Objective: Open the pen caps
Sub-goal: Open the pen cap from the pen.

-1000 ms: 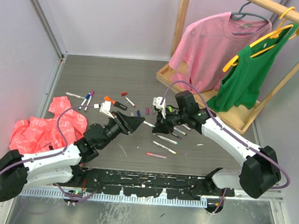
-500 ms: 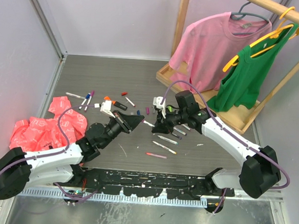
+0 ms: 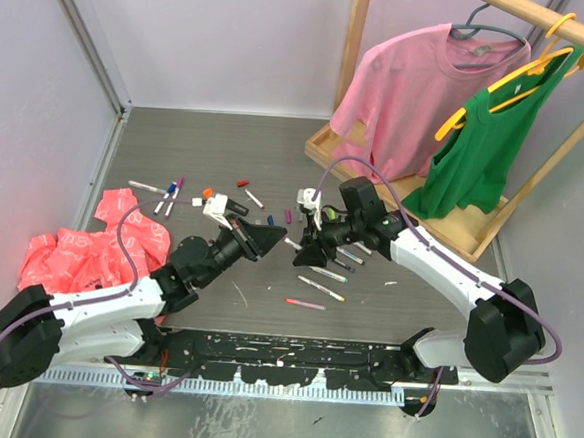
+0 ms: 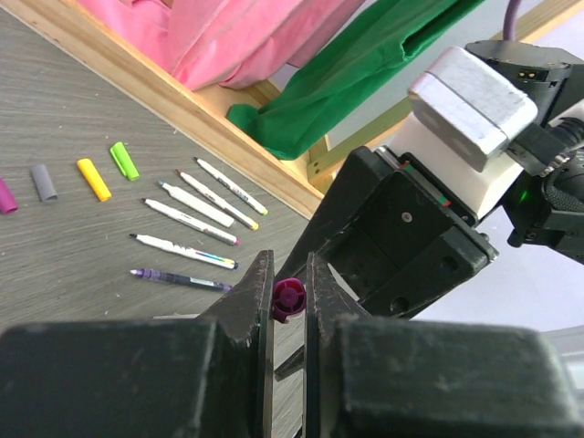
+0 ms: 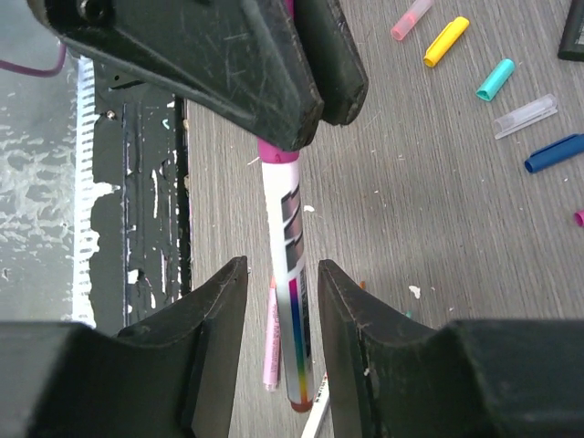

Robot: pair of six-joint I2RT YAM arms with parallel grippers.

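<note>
**Desk:** What surface, what room?

**Photographer:** A grey wood-grain tabletop [image 3: 277,148], boxed in by pale lilac walls [image 3: 235,35]. At the far right a wooden rack [image 3: 356,43] carries two garments on hangers: one pink T-shirt [image 3: 406,87] and one green top [image 3: 482,152]. One crumpled red plastic bag [image 3: 79,254] lies at the left edge.

**Desk:** And the arms?

**Photographer:** Two, meeting over the middle of the tabletop. The left pincer [image 4: 288,278] is clamped on a magenta cap [image 4: 290,301]. That cap sits on the end of a white-barrelled pen [image 5: 290,228] held above the surface. The right pincer [image 5: 281,269] faces it, fingers parted on either side of the barrel, with a sliver of gap showing on one side.

**Desk:** The count?

**Photographer:** The left wrist view shows four loose caps [image 4: 93,179] in a row: magenta, grey, yellow, green. Six slim pens [image 4: 192,222] lie beside the rack's base. The right wrist view shows five more caps on the tabletop: pink, yellow, a teal cap [image 5: 495,79], clear, blue. One pink pen [image 5: 271,360] lies beneath the held one.
</note>
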